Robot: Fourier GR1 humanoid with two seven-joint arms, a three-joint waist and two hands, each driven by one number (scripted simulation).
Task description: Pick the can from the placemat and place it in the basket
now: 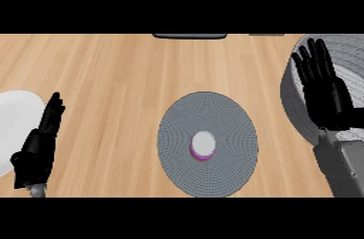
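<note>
From my station I see the can (pixel 204 145) standing upright near the middle of the round grey placemat (pixel 177 122), seen almost straight down: its top is a pale grey-white disc, and a thin crescent of purple-magenta side wall peeks out along its lower edge. I can make out no label, brand or writing on it from this angle. The placemat has a fine ringed weave and lies on the light wooden counter (pixel 107 64). The basket (pixel 292 96), grey with a ribbed wall, sits at the right edge, well apart from the can. My right hand (pixel 323 86) is over the basket's near side, fingers straight and slightly spread, holding nothing. My left hand (pixel 39 139) shows at the lower left, fingers straight and together, beside a white plate (pixel 14 122) at the left edge. A dark flat object (pixel 189 36) lies at the counter's far edge.
</note>
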